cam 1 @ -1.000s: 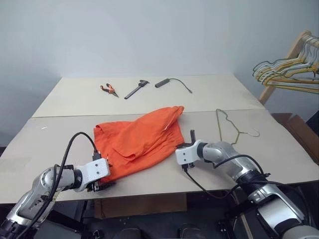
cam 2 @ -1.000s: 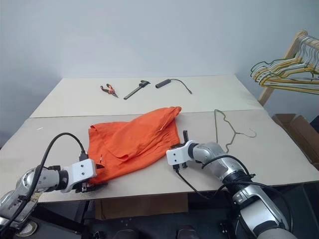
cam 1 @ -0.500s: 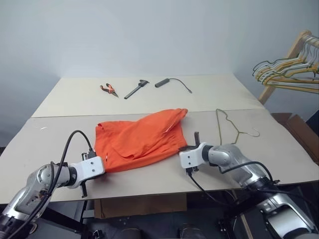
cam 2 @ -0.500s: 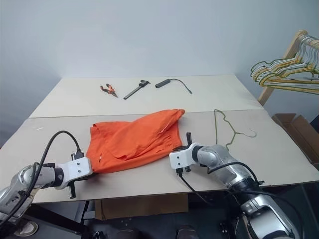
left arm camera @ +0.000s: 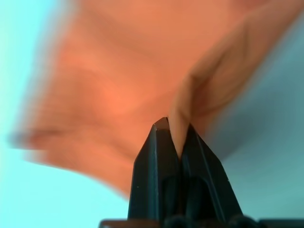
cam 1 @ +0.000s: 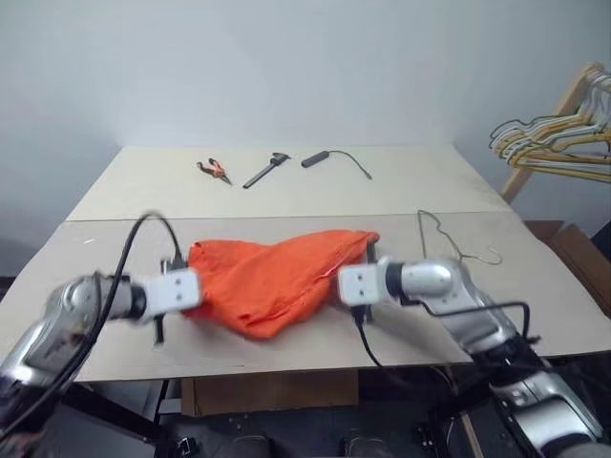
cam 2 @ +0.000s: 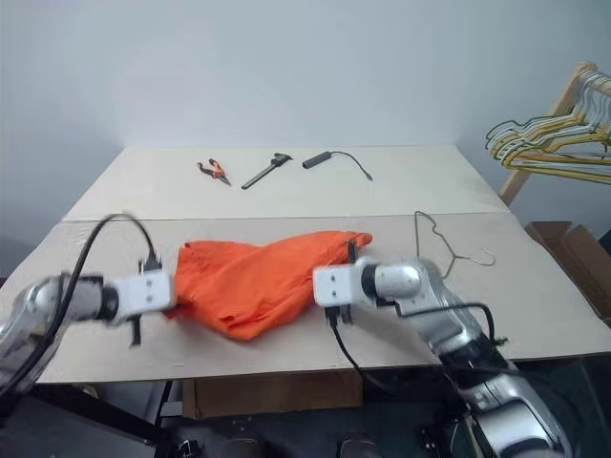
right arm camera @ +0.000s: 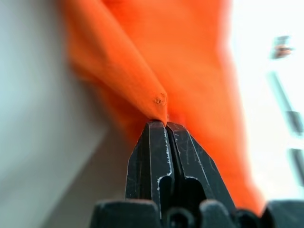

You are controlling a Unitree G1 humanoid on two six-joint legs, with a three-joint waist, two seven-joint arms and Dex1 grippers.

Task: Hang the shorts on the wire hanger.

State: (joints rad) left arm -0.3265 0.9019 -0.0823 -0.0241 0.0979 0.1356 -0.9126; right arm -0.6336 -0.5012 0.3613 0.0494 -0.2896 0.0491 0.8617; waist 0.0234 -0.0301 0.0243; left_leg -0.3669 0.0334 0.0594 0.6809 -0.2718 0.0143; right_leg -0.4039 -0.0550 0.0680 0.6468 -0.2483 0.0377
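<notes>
Orange fabric is rising off the table (cam 1: 115, 315) as both arms lift the shorts (cam 1: 277, 277), which a second ago were lying flat. The left gripper (left arm camera: 175, 137), just clamped, is pinching one edge; the right gripper (right arm camera: 164, 126) is staying closed on the opposite edge. The shorts are sagging between them, about to be spread on the table again. The wire hanger (cam 1: 441, 240) is waiting flat to the right. A cardboard box is present.

shorts (cam 1: 272, 277): orange, bunched, sagging mid-table | wire hanger (cam 1: 441, 240): flat, just right of them
</notes>
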